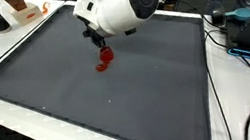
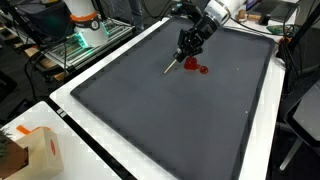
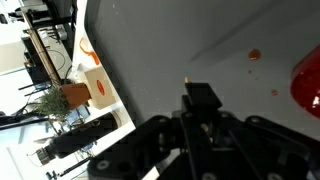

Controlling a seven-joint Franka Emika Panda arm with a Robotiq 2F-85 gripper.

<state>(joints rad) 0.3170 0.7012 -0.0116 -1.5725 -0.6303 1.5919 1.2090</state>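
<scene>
Where the claw stands: the claw [image 2: 186, 50] hangs low over the far part of the dark grey mat [image 2: 150, 115], which covers most of the white bench [image 2: 72, 104].
Claw state: clenched on a thin stick [image 2: 173, 66] (brush, pen or rod, too small to tell), which slants down out of it.
Stick tip: at or just above the mat; neither exterior view shows whether it touches.
Red blob: the red blob [image 1: 105, 62] lies on the mat just beside the stick, almost under the claw. The wrist view catches the red blob [image 3: 309, 76] at its right edge. Whether it is paint or a small object is unclear.
Orange speck: a small orange speck [image 3: 254, 56] sits on the mat near the blob.
Step in hand: judged to be moving the stick with its tip clear of the blob.
Next move calls for: a steady, shallow stroke, a firm grip so the stick does not swivel, and light pressure on the mat.
Elsewhere: a cardboard box [image 2: 30, 150] stands at the bench's near corner, well apart.
</scene>
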